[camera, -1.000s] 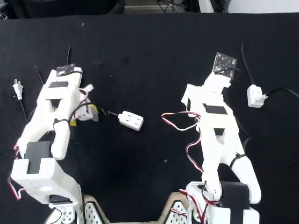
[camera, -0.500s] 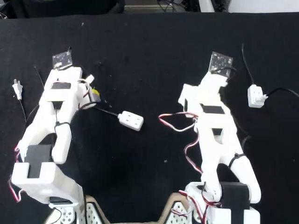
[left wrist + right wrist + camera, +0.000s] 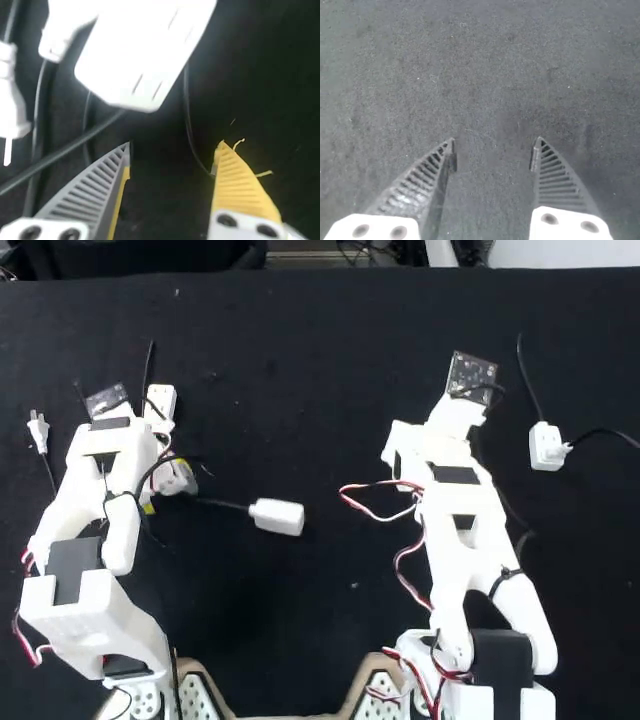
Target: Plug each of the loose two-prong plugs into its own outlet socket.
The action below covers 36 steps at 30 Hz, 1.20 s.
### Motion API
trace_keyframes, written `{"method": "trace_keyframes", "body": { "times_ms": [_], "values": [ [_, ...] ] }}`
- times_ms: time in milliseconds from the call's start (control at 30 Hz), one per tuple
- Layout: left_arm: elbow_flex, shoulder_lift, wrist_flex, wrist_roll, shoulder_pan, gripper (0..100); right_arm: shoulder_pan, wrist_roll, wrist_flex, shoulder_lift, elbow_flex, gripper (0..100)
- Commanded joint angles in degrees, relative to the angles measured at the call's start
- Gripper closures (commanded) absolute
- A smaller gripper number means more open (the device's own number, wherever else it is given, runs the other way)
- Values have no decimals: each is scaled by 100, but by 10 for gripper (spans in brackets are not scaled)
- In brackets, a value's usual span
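My left gripper (image 3: 172, 150) is open and hangs just short of a white outlet socket (image 3: 145, 55) whose slots face it. That socket (image 3: 160, 402) lies at the table's far left, beside the left arm's tip. A loose white two-prong plug (image 3: 10, 110) lies on its cord next to the socket, and another plug (image 3: 38, 428) lies near the left edge. A second socket (image 3: 277, 516) lies mid-table on a black cord. My right gripper (image 3: 492, 147) is open over bare black cloth, with nothing between its fingers.
A third white socket (image 3: 546, 445) with a cord attached lies at the right, beyond the right arm (image 3: 455, 480). Black cords (image 3: 60, 150) cross the cloth near the left gripper. Loose red and white arm wires (image 3: 375, 495) hang mid-table.
The left arm swung left and a socket came into view by its tip. The mid-table socket shifted slightly toward the front and turned. The right arm barely moved.
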Motion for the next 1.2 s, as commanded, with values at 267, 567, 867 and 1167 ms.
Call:
{"method": "trace_keyframes", "body": {
  "times_ms": [267,567,867,1167],
  "values": [
    [-927,-457,686,-1169,-259,734,-79,-9,-141,-242,-145,769],
    [-743,-738,1125,-3604,523,734,-53,-9,-141,-242,-163,769],
    [-558,-765,1486,-4193,1727,733,360,-53,-325,-242,-189,769],
    [-541,-695,1152,-4475,2404,733,396,-53,-484,-242,-154,769]
  ]
}}
